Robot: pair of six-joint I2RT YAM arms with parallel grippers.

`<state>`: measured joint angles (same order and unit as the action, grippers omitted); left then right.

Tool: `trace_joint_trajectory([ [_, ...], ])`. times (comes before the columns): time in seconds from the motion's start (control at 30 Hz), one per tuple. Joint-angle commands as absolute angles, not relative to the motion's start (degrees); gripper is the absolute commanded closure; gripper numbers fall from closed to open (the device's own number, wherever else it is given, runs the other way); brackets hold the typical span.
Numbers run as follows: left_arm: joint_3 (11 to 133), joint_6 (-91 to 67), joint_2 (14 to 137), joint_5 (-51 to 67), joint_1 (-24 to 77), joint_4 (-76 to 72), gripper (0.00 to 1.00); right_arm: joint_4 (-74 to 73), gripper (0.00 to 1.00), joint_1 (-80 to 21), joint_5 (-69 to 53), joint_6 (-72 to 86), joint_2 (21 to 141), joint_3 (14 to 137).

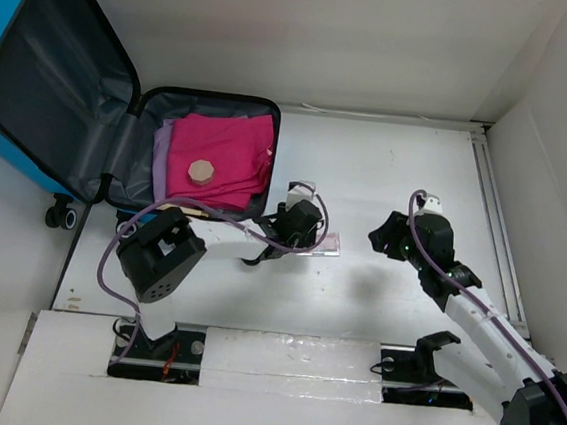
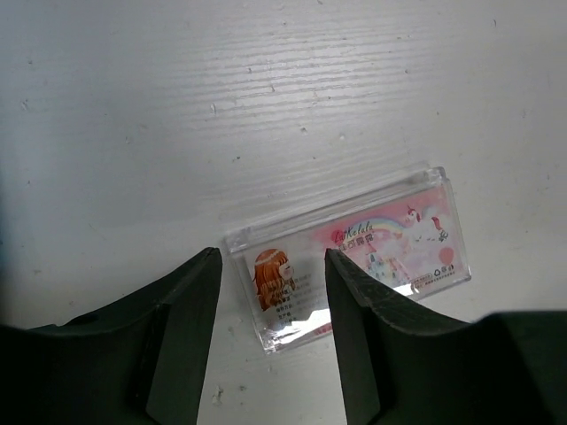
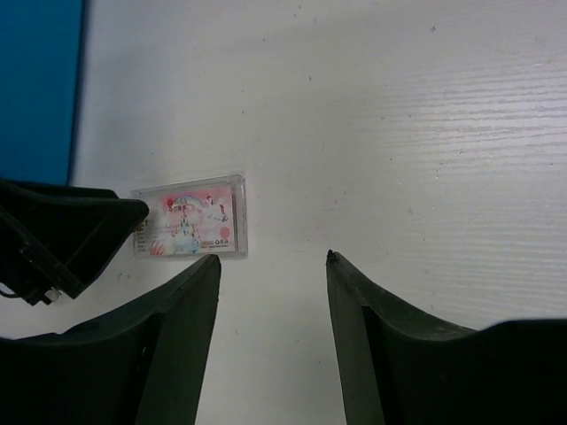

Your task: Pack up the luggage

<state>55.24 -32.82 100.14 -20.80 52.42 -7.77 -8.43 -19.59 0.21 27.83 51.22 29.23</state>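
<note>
Lying open at the far-left corner of the table (image 1: 388,172), the luggage (image 1: 71,77) holds folded pink clothes (image 1: 219,151).

Its blue hard shell looks stiff and slick, and the wheels may let it roll, so the raised lid's rim seems the surest place to take hold for closing. The left end effector (image 2: 271,270), fingers spread wide, hovers over one end of a clear plastic card case (image 2: 372,248) near the luggage's right edge and does not grip it. The right end effector (image 3: 273,266), also wide and empty, hangs above the table to the right of the case. A small wooden disc (image 1: 203,172) rests on the clothes.
</note>
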Motion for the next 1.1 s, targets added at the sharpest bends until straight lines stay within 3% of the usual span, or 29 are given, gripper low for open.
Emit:
trace_joint_trajectory([
  [0.0,54.0,-32.2,96.3,-18.7,52.6,-9.2,0.54,-5.0,0.43,-20.1,0.2,27.6,50.1,30.1],
  [0.23,51.8,-31.6,91.0,-18.5,52.6,-9.1,0.54,-5.0,0.43,-20.1,0.2,27.6,50.1,30.1],
  [0.3,52.3,-27.5,91.0,-17.1,52.6,-9.7,0.39,-5.0,0.39,-20.7,-0.4,27.6,50.1,30.1],
  [0.33,52.9,-25.4,91.0,-16.1,52.6,-10.3,0.24,-5.0,0.33,-20.7,-0.4,27.6,50.1,30.1],
  [0.4,54.5,-19.3,91.5,-11.7,53.4,-10.3,0.18,-5.0,0.16,-21.2,-0.4,27.0,50.1,30.8],
  [0.47,54.5,-14.6,91.5,-10.3,55.2,-10.3,0.15,-5.0,0.11,-21.2,-0.4,27.0,50.1,31.3],
  [0.67,56.5,-0.8,97.1,-3.0,55.2,-13.5,0.15,-4.5,0.11,-21.2,-0.4,27.0,50.6,32.6],
  [0.87,62.8,4.7,102.0,-1.6,54.7,-9.3,0.13,-7.4,0.0,-21.2,1.9,25.9,48.5,33.8],
  [1.07,64.1,5.2,106.3,2.2,52.6,-8.8,0.11,-12.4,0.0,-20.6,4.7,25.3,44.3,35.7],
])
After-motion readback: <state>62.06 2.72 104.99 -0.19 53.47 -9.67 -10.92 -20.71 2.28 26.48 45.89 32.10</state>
